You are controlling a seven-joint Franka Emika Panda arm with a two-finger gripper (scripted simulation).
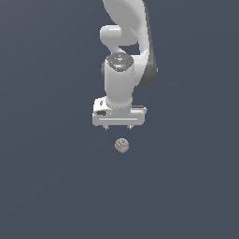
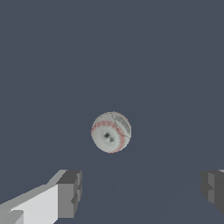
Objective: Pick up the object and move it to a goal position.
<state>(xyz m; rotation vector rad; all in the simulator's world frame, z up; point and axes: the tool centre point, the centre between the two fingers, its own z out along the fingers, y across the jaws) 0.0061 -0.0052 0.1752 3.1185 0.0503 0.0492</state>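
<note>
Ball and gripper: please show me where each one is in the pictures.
ball (image 2: pixel 111 131), wrist view, on the middle of its stitched surface.
gripper (image 1: pixel 118 127), exterior view, midway between the two fingertips, above the ball.

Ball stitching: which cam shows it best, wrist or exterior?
The wrist view. The ball appears large there, with its reddish stitch marks and a dark spot plainly visible, unobstructed, and apart from the open end effector. In the exterior view the ball is tiny, with only faint marks, just beyond the end effector.

Flat, even, dim render; sharp throughout; no cast shadows.
</note>
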